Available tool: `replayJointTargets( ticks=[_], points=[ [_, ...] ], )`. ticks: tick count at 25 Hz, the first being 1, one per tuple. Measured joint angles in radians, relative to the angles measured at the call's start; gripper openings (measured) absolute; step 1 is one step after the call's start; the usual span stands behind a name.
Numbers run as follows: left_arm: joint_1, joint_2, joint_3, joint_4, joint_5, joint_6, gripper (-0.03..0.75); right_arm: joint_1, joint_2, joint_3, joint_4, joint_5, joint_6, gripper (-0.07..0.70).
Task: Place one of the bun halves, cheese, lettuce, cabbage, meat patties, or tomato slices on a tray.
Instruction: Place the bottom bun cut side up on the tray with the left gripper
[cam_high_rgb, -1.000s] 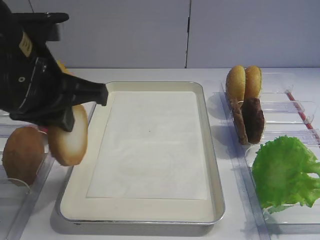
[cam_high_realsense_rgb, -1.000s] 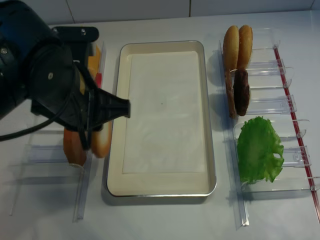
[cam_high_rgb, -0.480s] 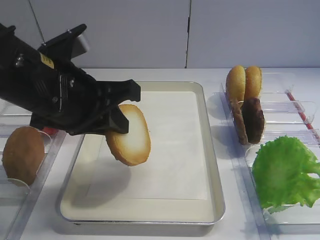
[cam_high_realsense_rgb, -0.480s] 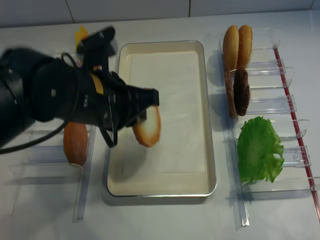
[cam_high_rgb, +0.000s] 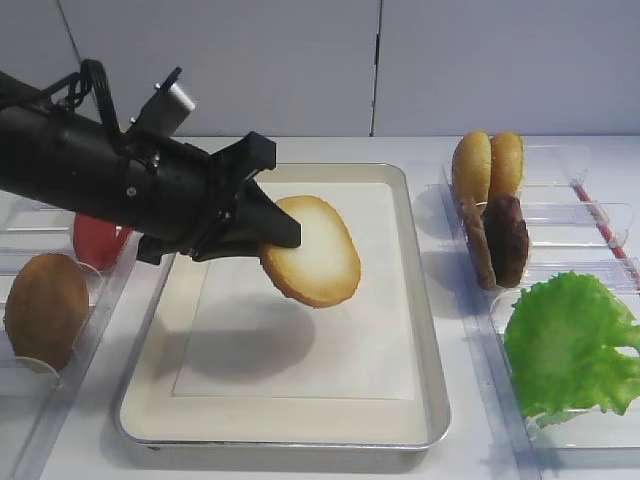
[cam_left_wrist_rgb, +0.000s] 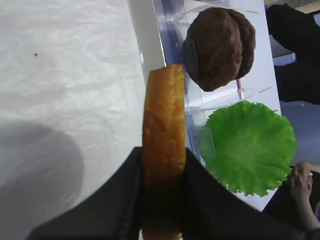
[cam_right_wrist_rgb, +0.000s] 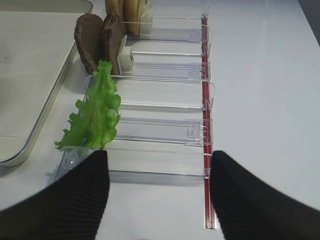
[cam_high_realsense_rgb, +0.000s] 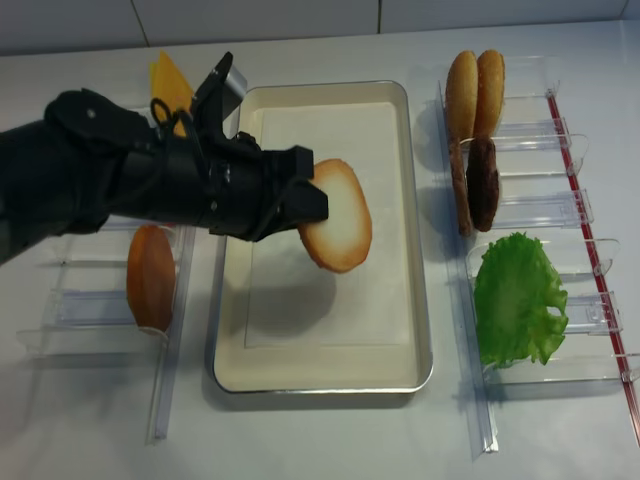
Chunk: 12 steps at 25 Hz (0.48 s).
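golden-rimmed bun half (cam_high_rgb: 311, 251) hangs above the tray (cam_high_rgb: 426, 395), clamped edge-on in the left pincer (cam_high_rgb: 268, 232). carrying step; next, lower onto the white paper (cam_high_rgb: 340, 340) and let go. right pincer (cam_right_wrist_rgb: 156, 192) gapes empty.

The lettuce (cam_high_rgb: 575, 345) runs off the exterior view's right edge. The bun half (cam_left_wrist_rgb: 163, 131) hides its upper-left edge between the left gripper's (cam_left_wrist_rgb: 161, 197) jaws. The tomato slice (cam_high_rgb: 98, 240) sits mostly behind the arm.
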<state>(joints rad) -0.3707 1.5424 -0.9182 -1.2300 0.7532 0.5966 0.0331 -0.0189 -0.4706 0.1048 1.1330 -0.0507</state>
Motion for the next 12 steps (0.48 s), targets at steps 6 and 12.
replayJointTargets(
  ticks=[6, 12],
  points=[
    [0.008, 0.048, 0.023, -0.018, 0.017, 0.054, 0.143, 0.000, 0.000, 0.000, 0.000, 0.000, 0.000, 0.449],
    [0.008, 0.101, 0.023, -0.020, 0.051, 0.111, 0.142, 0.000, 0.000, 0.000, 0.000, 0.000, 0.000, 0.449]
  ],
)
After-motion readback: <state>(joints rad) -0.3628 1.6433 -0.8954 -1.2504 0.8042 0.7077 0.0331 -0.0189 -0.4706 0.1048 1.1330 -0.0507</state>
